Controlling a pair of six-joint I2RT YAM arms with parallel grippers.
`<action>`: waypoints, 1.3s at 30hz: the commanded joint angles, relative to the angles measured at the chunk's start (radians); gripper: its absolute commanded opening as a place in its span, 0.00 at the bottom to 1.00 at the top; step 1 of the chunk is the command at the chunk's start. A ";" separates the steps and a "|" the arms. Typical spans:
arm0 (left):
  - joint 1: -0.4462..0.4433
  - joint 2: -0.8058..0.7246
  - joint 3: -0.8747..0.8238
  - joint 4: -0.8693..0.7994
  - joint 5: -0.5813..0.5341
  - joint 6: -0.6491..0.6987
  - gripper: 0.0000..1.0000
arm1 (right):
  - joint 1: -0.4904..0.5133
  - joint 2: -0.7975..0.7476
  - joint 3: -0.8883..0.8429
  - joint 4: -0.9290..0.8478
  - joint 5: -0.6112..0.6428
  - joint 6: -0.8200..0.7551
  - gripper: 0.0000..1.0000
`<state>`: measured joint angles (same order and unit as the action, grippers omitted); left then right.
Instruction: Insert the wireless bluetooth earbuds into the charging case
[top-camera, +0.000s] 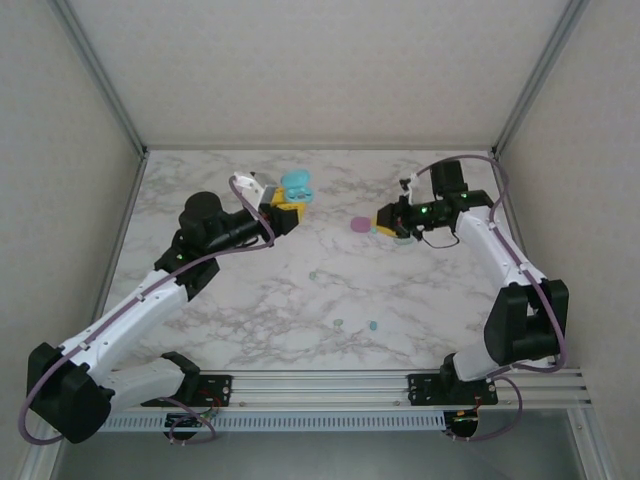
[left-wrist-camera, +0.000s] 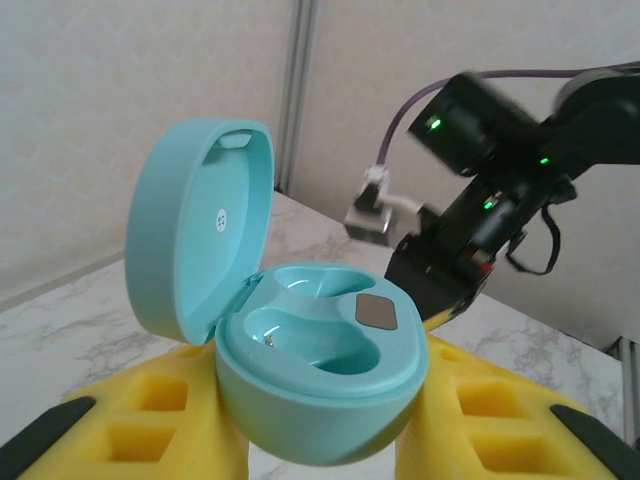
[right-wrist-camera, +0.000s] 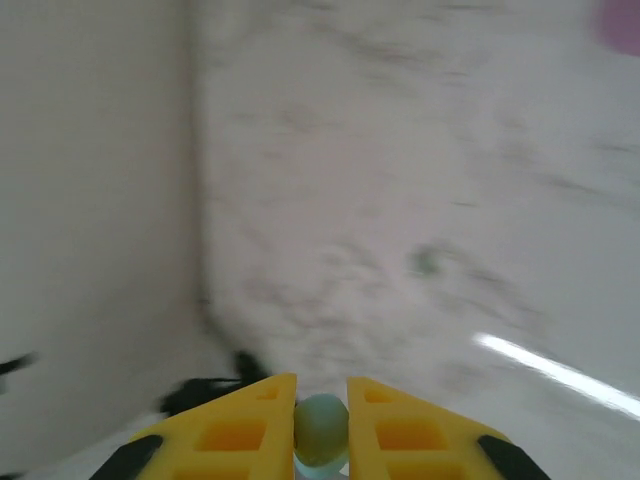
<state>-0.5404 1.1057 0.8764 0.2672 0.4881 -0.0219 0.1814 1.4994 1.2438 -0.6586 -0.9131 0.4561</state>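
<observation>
Left gripper (left-wrist-camera: 320, 440): My jaws were closed part-way on the base of the teal case (left-wrist-camera: 320, 370), one finger on each side. Its lid stood open and both wells looked empty.
Right gripper (right-wrist-camera: 322, 422): It was pinched shut on one pale green-blue earbud (right-wrist-camera: 322, 432), held off to the right of the teal case.
Earbud handling: I judged it very light, hard, smooth and rounded, so apt to squirt out of the pads. A gentle pinch across its widest part suits it.
Case handling: I judged it to be light, stiff plastic with the hinge as its weak point. It should be held by the base, never the lid.
Loose earbuds (top-camera: 338, 323): Three tiny ones lay on the table (top-camera: 250, 300), well apart from the teal case, on its near side.
Pink case (top-camera: 360, 225): It lay right of the teal case, just beside my right gripper.
Hidden: My fingers covered the sides of the held earbud, so I could not tell which way it faced. The right wrist view was blurred.
</observation>
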 joint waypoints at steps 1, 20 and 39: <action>0.029 -0.032 -0.014 0.020 0.015 0.028 0.28 | 0.005 -0.007 0.014 0.194 -0.304 0.209 0.17; 0.036 -0.034 -0.024 0.005 0.111 0.135 0.28 | 0.105 -0.001 0.193 0.180 -0.439 0.289 0.17; -0.059 0.022 0.010 0.019 0.122 0.306 0.27 | 0.269 -0.120 0.170 0.306 -0.098 0.166 0.18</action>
<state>-0.5884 1.1198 0.8471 0.2569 0.5797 0.2623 0.4339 1.3846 1.4162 -0.3843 -1.0714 0.6617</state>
